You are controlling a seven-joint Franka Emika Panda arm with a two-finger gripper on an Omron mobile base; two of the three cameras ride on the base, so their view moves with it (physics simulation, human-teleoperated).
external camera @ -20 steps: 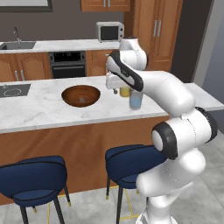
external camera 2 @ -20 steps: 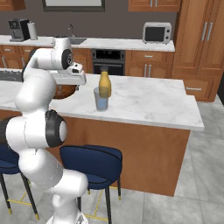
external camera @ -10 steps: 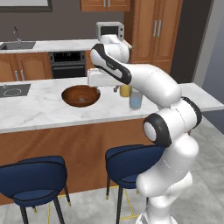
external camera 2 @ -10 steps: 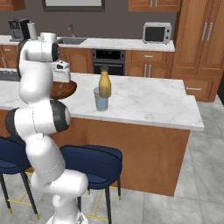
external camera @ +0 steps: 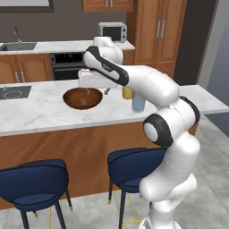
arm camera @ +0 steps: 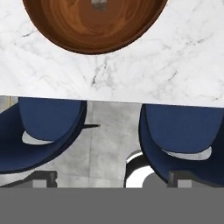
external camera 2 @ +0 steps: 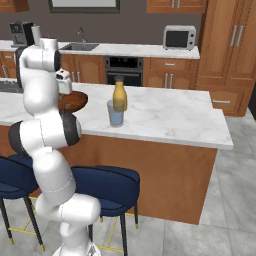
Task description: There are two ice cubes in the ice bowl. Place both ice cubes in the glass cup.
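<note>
Hand view: wide dark reddish-brown wooden ice bowl (arm camera: 94, 26) is seen on white marble counter (arm camera: 131, 74); one small pale translucent cube (arm camera: 99, 5), probably ice, inside. Slippery, hard; flat sides are best gripped. Gripper state cannot be told.

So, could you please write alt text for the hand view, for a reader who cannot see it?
Looking straight down, the dark wooden ice bowl sits on a white marble counter, cut off by the top edge, with a small pale block, probably an ice cube, inside it. Below the counter's edge stand two navy stools on grey floor.
</note>
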